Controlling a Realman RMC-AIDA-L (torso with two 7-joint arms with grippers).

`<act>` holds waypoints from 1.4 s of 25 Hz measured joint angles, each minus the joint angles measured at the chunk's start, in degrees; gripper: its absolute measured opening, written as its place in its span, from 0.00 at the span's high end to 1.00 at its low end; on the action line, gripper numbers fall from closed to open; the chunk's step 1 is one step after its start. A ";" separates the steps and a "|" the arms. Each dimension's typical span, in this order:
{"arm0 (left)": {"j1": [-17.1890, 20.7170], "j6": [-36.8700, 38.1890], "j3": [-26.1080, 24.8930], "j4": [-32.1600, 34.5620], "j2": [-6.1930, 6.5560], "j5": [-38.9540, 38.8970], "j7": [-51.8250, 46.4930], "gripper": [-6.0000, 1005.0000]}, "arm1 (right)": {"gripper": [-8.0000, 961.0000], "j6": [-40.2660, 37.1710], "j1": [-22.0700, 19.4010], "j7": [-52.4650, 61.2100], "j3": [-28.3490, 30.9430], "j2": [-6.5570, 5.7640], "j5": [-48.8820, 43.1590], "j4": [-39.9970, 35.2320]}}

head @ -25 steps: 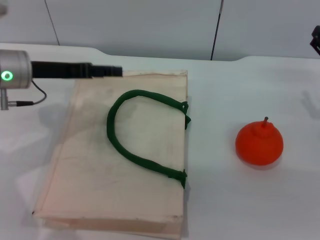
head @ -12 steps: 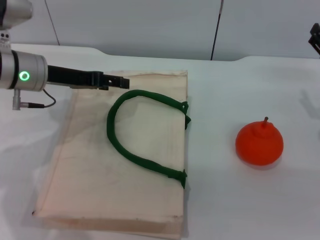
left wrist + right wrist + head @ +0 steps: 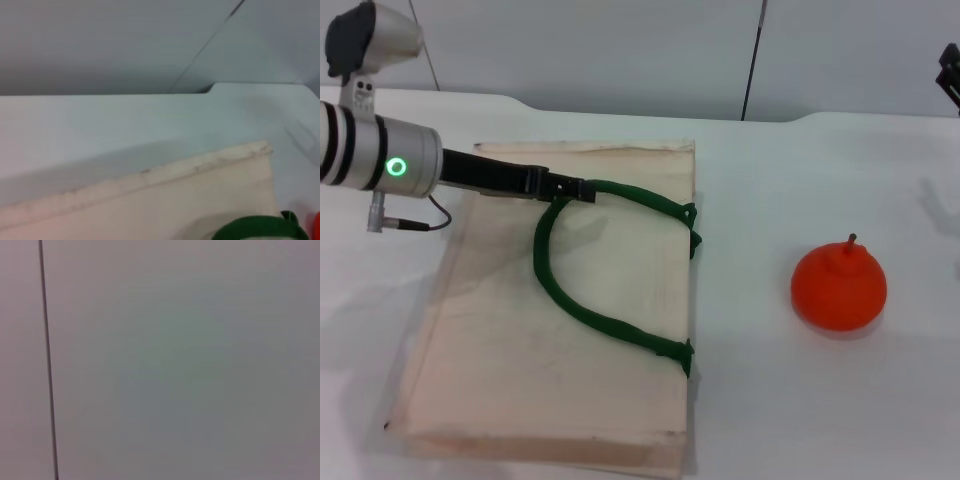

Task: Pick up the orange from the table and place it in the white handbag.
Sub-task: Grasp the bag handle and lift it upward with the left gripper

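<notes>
The left gripper [image 3: 582,188] reaches in from the table's left edge, low over the white handbag [image 3: 520,370], its dark fingertips at the top of the green handle [image 3: 555,290] where the loop curves. The fingers look narrow and close together at the tip, but whether they pinch the handle or merely meet it cannot be told from the head view. A green light glows on the silver wrist housing [image 3: 380,165], from which a thin cable [image 3: 430,218] loops.

The handbag lies flat on the table [image 3: 800,400], filling its left half toward the near edge, with the handle's green tabs along its right-hand side. The left wrist view shows the bag's far edge [image 3: 210,165] and a slice of the handle [image 3: 260,229].

The orange [image 3: 838,286] sits upright on the table's right half, stem up, well apart from the bag and untouched.

The right gripper [image 3: 951,75] is only a dark sliver at the far right edge of the table; its fingers cannot be read.
</notes>
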 joint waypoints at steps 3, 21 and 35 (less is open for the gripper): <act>-0.30 -0.44 0.00 0.29 -0.04 0.71 0.03 0.19 | 0.10 0.00 0.00 0.01 0.06 0.00 -0.01 0.01; -0.56 -1.27 0.00 0.28 0.01 1.40 0.52 0.84 | 0.11 0.00 -0.11 0.01 0.09 0.00 0.17 0.10; 0.88 25.73 0.00 -4.37 3.18 -20.67 16.98 0.86 | 0.11 0.00 -0.94 0.57 0.16 -0.09 0.58 -0.03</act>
